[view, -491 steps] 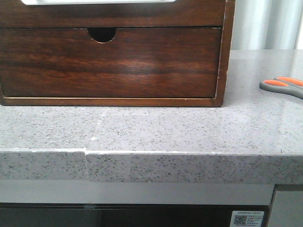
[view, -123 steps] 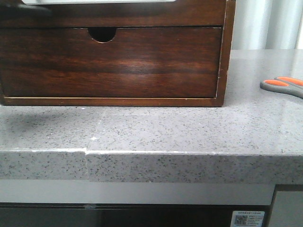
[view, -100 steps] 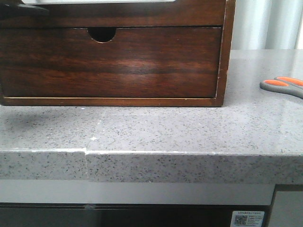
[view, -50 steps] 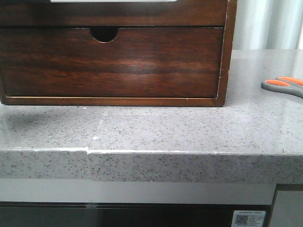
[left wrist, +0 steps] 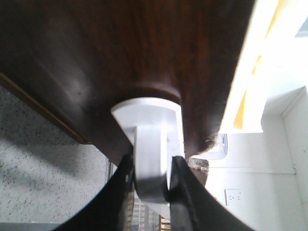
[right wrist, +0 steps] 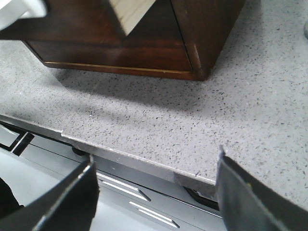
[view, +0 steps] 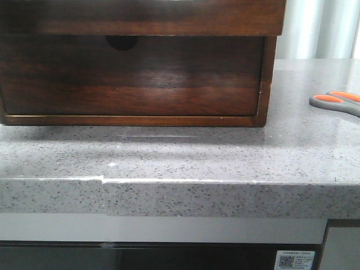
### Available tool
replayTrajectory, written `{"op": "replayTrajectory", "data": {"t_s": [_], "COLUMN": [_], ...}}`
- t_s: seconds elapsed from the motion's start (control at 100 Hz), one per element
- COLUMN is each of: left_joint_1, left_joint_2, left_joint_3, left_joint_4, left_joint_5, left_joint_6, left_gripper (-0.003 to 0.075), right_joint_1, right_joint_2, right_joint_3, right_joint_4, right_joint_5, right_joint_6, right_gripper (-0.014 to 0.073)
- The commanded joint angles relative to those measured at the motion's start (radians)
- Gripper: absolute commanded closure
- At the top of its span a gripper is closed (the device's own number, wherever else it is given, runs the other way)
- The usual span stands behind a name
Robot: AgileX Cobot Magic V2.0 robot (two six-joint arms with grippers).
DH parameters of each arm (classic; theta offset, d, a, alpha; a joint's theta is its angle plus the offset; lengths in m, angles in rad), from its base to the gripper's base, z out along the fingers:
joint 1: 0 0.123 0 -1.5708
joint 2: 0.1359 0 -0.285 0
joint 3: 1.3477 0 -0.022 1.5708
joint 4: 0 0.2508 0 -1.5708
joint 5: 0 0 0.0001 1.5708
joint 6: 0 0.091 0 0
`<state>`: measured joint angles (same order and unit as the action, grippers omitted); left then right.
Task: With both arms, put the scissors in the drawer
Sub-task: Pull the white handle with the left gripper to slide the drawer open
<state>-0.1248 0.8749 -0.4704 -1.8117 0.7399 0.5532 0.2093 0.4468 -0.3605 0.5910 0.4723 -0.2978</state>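
Dark wooden drawer point(view: 140, 17) is pulled out by the left end effector point(left wrist: 151, 175) pinching its white edge, while the scissors point(view: 337, 101) are left untouched on the bench point(view: 225, 157), the right end effector point(right wrist: 154, 187) spread empty.

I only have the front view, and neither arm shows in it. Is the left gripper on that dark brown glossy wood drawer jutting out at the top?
Observer: Yes. In the left wrist view, the left gripper is closed on a white piece at the edge of the dark brown glossy wood drawer.
Operator: Is the right gripper holding anything?
Observer: No. The right gripper is open and empty, above the grey speckled stone counter near its front edge.
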Motion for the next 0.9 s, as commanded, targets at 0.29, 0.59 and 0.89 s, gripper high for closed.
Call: {"op": "replayTrajectory", "data": {"t_s": [0.29,0.59,0.89], "left_joint_1": [-0.001,-0.001,-0.001], "left_joint_2": [-0.102,-0.213,-0.518], "left_joint_3": [-0.031,-0.031,-0.031], "left_joint_4": [-0.029,0.06,0.482], "left_joint_5": [0.132,0.043,-0.086], "left_joint_6": [0.071,0.164,0.155], "left_gripper": [0.0373,0.0184,0.0469], "right_joint_1": [-0.008,-0.008,-0.008], "right_joint_2": [0.01,0.01,0.011], "right_joint_3": [-0.038,-0.045,-0.202], "right_joint_4": [0.01,0.01,-0.012], "right_joint_5": [-0.077,-0.066,-0.044], "right_joint_6": [-0.008,-0.008,-0.008], "right_gripper": [0.0131,0.0131,0.0131]}}
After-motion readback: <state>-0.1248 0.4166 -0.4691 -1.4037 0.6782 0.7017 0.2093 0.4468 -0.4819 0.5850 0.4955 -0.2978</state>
